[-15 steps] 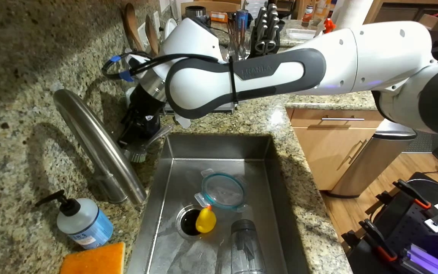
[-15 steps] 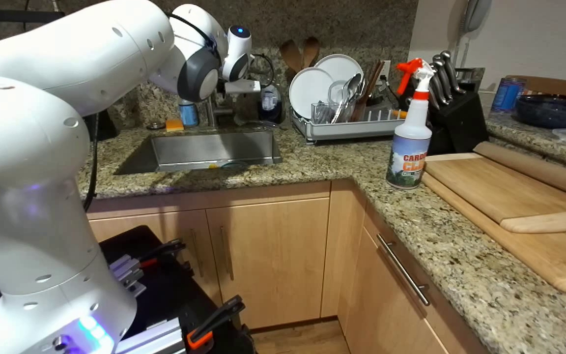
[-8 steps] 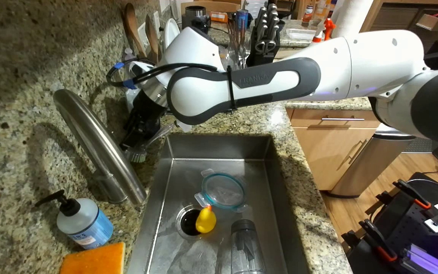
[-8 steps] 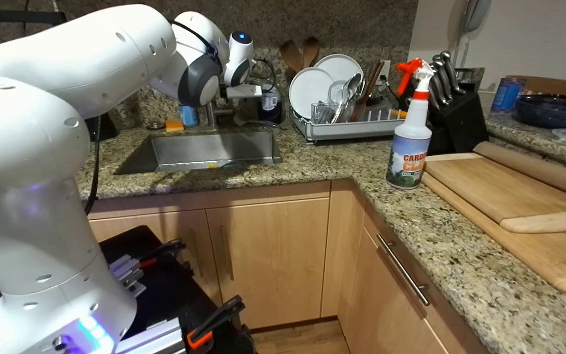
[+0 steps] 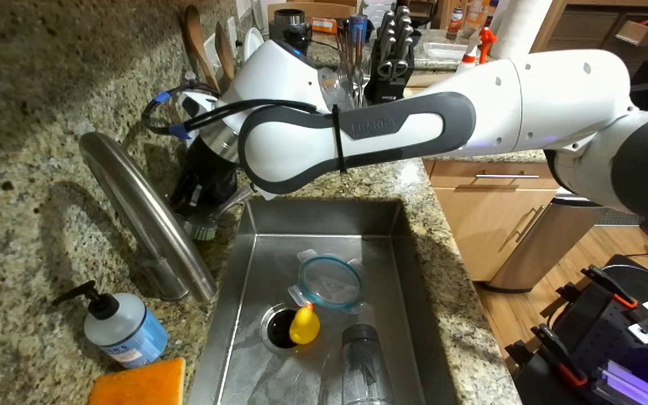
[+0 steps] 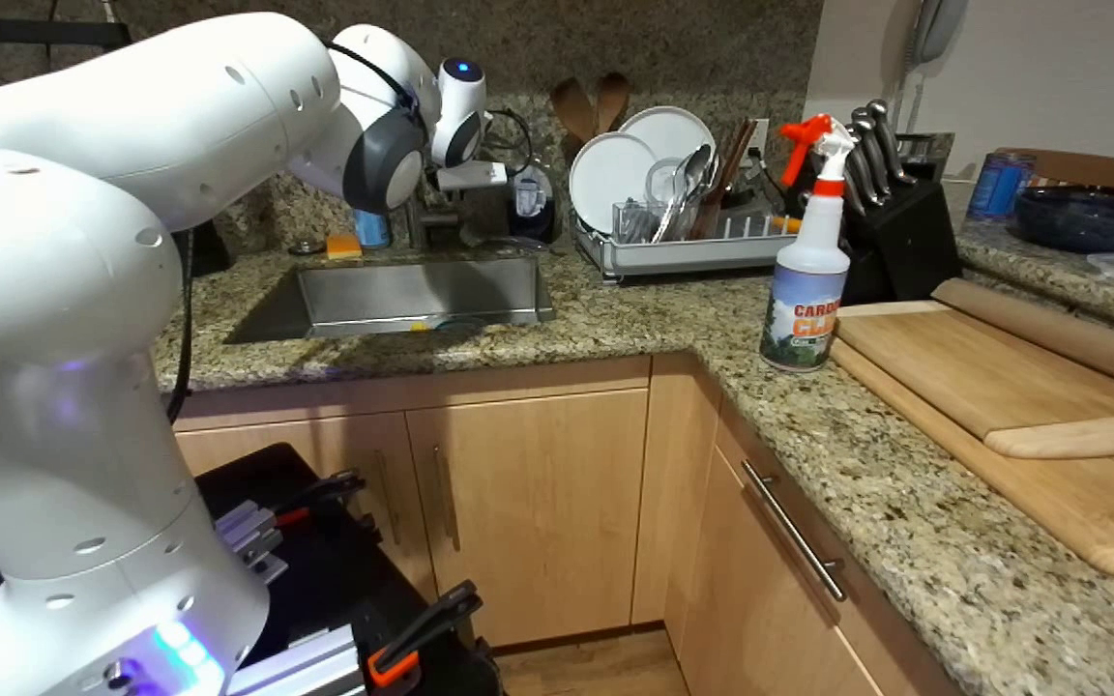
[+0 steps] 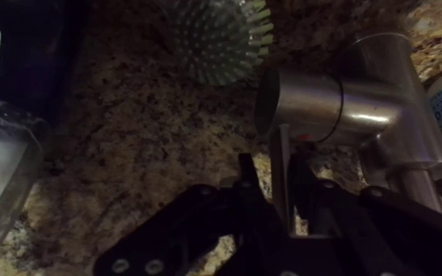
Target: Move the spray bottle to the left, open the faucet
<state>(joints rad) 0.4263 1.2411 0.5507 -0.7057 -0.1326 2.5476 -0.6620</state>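
End effector (image 7: 270,165) shifted, sink (image 5: 324,217) w/ duck (image 5: 305,326), btl (image 5: 365,365)

Red-triggered spray bottle (image 6: 813,266) upright on counter (image 6: 654,314), arched steel faucet (image 5: 149,217) well apart

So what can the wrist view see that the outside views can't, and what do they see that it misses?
Only the wrist view clearly shows a small red mark on the faucet, and a thin lever between the fingers of the tool.

Only the exterior views show the spray bottle, the orange sponge and the yellow duck.

Both kinds share the faucet, the tool, the scrub brush and the blue-labelled soap bottle.
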